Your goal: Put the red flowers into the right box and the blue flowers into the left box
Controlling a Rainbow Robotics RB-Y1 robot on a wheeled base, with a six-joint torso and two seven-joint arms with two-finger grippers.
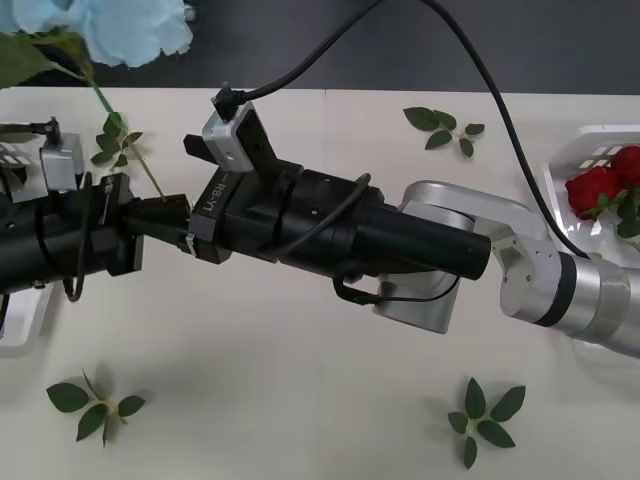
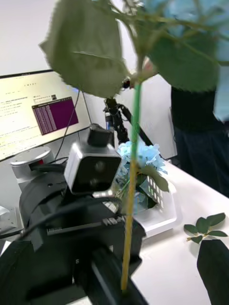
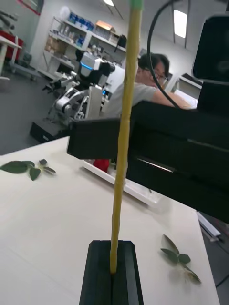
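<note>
**Blue stem pinched mid-air, left box waiting**

The blue flower [image 1: 130, 25] is held low on its stem by the left hand [image 3: 113, 271], clamped shut. The right hand [image 1: 180, 215], spread open alongside, should be drawn clear first. The bloom is then best swung over the left box [image 2: 160, 217] beyond and lowered before release.

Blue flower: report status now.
Left gripper shut on blue flower stem, held aloft. Right gripper meeting it mid-table. Right arm spans table.
</note>
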